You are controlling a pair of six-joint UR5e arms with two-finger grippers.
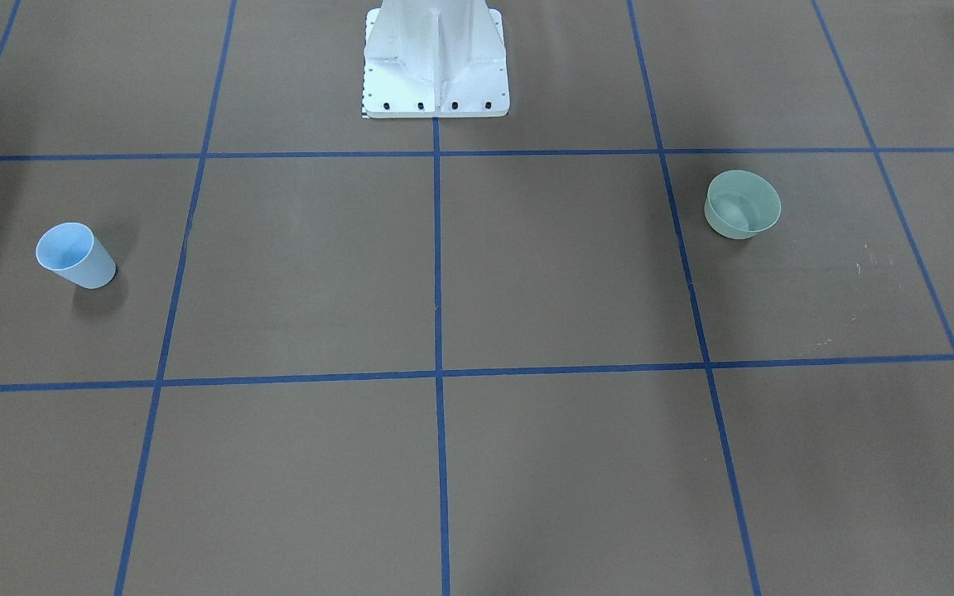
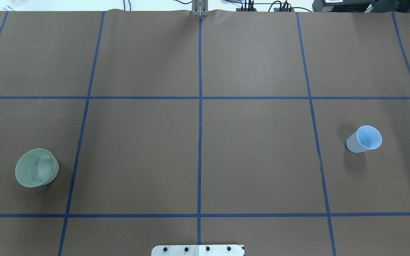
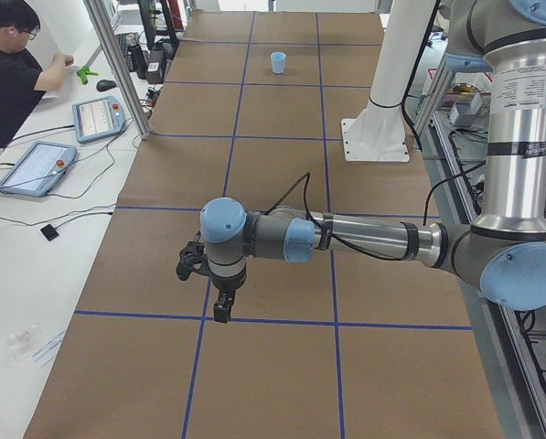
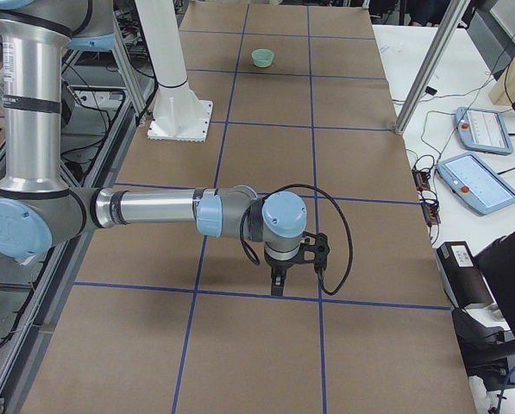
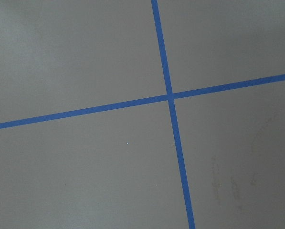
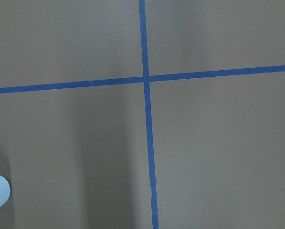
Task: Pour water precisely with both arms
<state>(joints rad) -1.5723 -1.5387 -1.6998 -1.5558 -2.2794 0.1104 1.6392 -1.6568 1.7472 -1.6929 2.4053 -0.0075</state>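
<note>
**Both arms held out at the desk ends; cup and bowl stand well apart**

1. Nearest the robot, the white pedestal base [image 2: 198,250] sits on the centre blue tape line [image 2: 200,142] of the brown desk [image 2: 255,160].

2. Left arm [image 3: 364,240]: stretched out level above the desk at the robot's left end, wrist turned down. The left fingers [image 3: 221,309] point at the desk close to a tape crossing, with nothing seen between them. They show only in the left side view, so whether they are released or clenched cannot be told.

3. Right arm [image 4: 153,209]: the same pose at the robot's right end. The right fingers [image 4: 277,283] point down just above a tape line. They show only in the right side view, so their state cannot be told.

4. Further out on the robot's left, a pale green bowl [image 2: 37,168] stands upright inside a grid square. A faint pale sheen low in the bowl may be the water [image 2: 43,170], but this cannot be confirmed.

5. A little further out on the robot's right, a pale blue cup [image 2: 364,138] stands upright, well apart from the bowl. Whether it holds any liquid cannot be told. A sliver of the cup shows at the lower left edge of the right wrist view.

6. At the far desk edge, black cables [image 2: 262,6] run along the back.
</note>
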